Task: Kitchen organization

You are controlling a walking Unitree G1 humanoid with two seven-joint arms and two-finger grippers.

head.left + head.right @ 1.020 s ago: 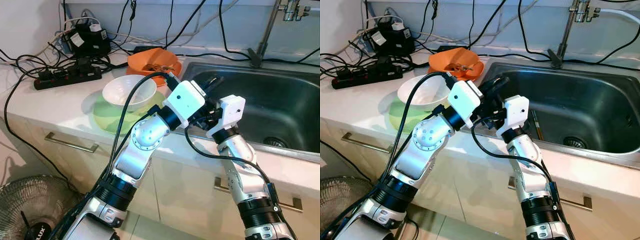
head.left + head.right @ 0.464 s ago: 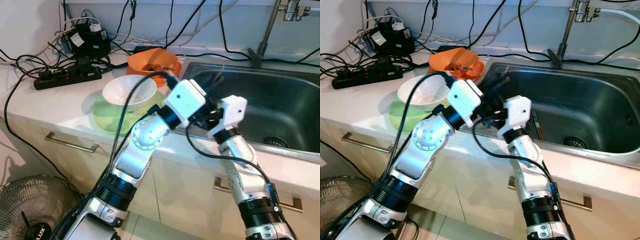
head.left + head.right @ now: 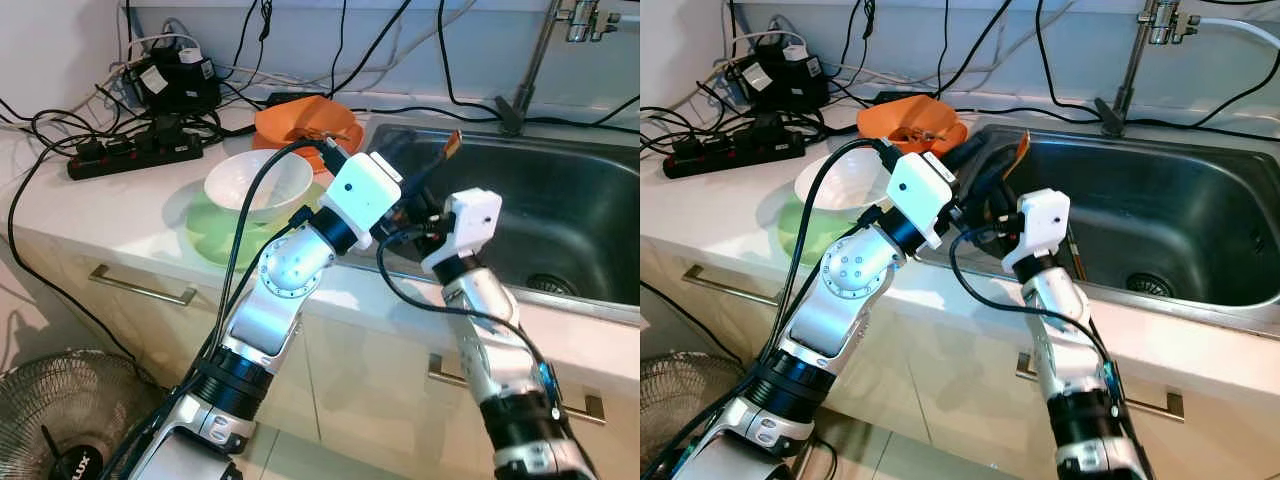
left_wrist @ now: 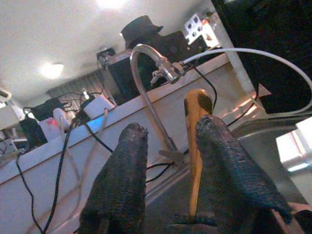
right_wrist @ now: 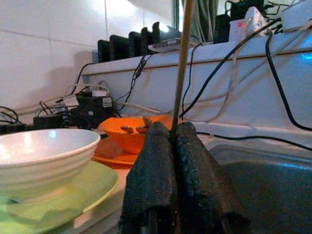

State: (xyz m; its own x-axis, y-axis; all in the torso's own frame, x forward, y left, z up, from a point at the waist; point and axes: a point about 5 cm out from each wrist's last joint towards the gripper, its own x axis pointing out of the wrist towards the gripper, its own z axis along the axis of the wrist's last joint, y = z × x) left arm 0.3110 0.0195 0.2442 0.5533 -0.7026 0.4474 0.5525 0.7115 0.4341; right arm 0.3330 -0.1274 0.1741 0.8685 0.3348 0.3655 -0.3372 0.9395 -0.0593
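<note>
A thin wooden utensil (image 3: pixel 452 147) stands tilted over the near left corner of the steel sink (image 3: pixel 560 215), its brown tip up. My right gripper (image 3: pixel 420 218) is shut on its shaft; in the right wrist view the two pads (image 5: pixel 156 161) press together around the stick (image 5: pixel 183 63). My left gripper (image 3: pixel 418 182) reaches in from the left, crossing just above the right one. In the left wrist view its fingers (image 4: pixel 124 185) stand apart, with the utensil (image 4: pixel 196 141) between them, close against one finger.
A white bowl (image 3: pixel 258 183) sits on a green plate (image 3: pixel 215 238) on the counter left of the sink. Behind it is an orange dish (image 3: pixel 305 122) with scraps, then a power strip (image 3: pixel 135 152) and tangled cables. The faucet (image 3: pixel 525 75) stands behind the sink. A fan (image 3: pixel 55 420) is on the floor.
The wooden utensil now sticks up above the grippers, where before it was hidden low between them. Both grippers have shifted slightly and the left wrist has turned.
</note>
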